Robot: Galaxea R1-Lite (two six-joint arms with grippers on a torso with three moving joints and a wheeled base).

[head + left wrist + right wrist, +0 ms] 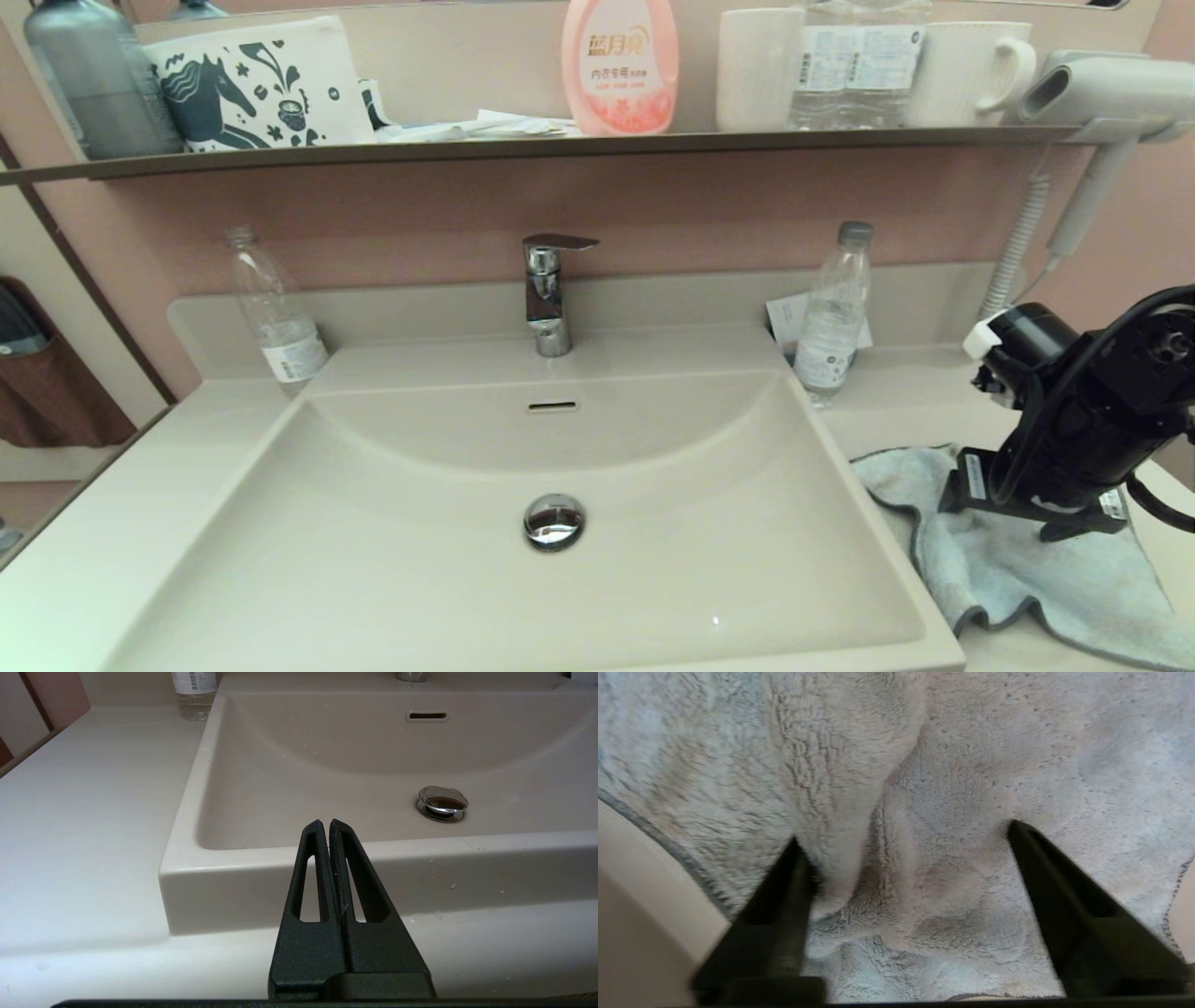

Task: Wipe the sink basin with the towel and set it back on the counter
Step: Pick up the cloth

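Note:
The pale-blue towel (1008, 551) with its dark grey trim lies spread and rumpled on the counter (906, 411) to the right of the sink basin (448, 523). My right gripper (903, 830) stands over the towel (952, 812), open, its two dark fingers wide apart with a raised fold of cloth between them, close against one finger. In the head view the black gripper of that arm (1074, 439) shows above the towel. The basin's chrome drain plug (554, 520) and overflow slot (553, 406) are bare. My left gripper (325, 823) is shut and empty, parked before the basin's front rim (373, 858).
A chrome tap (548, 294) stands behind the basin. Clear plastic bottles stand at the back left (273, 313) and back right (834, 313) of the counter. A dark shelf (560, 145) above carries bottles and cups. A hair dryer (1102, 93) with a coiled cord hangs at the right.

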